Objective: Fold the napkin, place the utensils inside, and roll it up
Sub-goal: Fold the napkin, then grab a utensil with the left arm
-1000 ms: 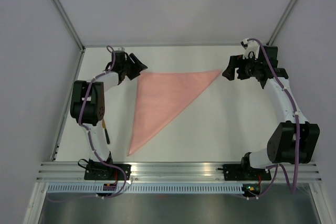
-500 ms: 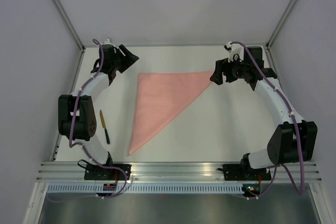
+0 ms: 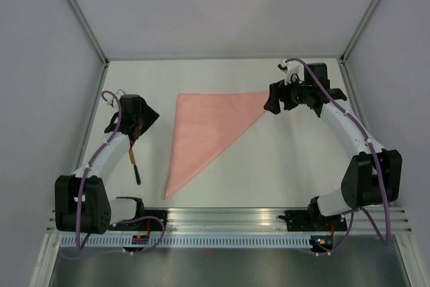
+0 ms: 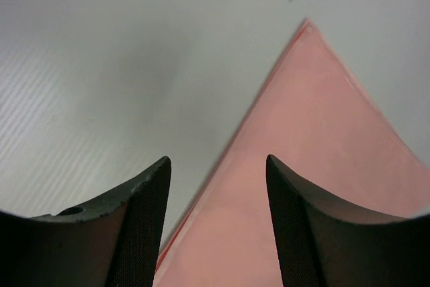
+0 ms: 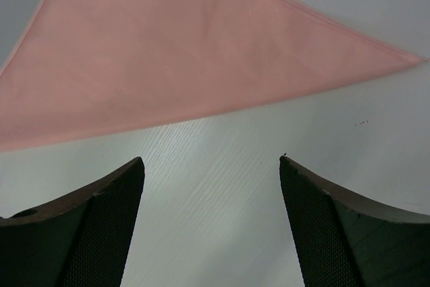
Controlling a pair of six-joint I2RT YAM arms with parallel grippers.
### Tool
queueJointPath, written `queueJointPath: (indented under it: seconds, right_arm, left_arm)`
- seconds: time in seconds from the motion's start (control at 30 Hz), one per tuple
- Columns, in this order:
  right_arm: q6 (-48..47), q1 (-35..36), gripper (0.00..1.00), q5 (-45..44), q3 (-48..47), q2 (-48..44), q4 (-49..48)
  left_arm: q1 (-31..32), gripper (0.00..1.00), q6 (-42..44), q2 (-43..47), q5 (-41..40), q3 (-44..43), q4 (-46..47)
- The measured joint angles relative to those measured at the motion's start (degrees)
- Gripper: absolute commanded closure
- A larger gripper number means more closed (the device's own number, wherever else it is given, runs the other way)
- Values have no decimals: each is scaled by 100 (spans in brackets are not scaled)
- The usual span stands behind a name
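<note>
The napkin lies flat on the table, folded into a pale pink triangle with corners at far left, far right and near left. It also shows in the left wrist view and the right wrist view. The utensil, yellow-orange above and black below, lies left of the napkin, its top end under my left arm. My left gripper is open and empty above the table left of the napkin. My right gripper is open and empty, beside the napkin's far right corner.
The white table is bounded by grey side walls and a metal rail at the near edge. The left arm's elbow sits near the left wall.
My left arm has swung back from the far left corner toward the near left and now hangs over the utensil's top end. My right gripper has moved slightly left toward the napkin's right corner.
</note>
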State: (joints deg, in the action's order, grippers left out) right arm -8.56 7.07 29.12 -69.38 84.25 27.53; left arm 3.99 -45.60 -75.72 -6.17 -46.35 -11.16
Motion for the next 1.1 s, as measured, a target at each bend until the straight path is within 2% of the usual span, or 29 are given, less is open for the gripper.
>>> queueJointPath:
  seconds: [0.13,0.27,0.5,0.67,1.1]
  right_arm:
    - [-107,15,14,177,166,151,-63]
    - [-170,15,14,420,297,402,-149]
    - [-179,17,16,800,404,857,-389]
    - [-179,17,16,885,608,872,-498]
    - [-173,17,17,962,820,872,-664]
  left_arm:
    - [0,34,-367,879,-750,435,-743]
    - [0,33,-577,1370,-1412,608,-1537]
    - [0,35,-929,1869,-1797,1252,-2151]
    - [0,37,-1255,1856,-1851,1679,-2465]
    - [-44,38,-1639,1141,-2028,1646,-2828]
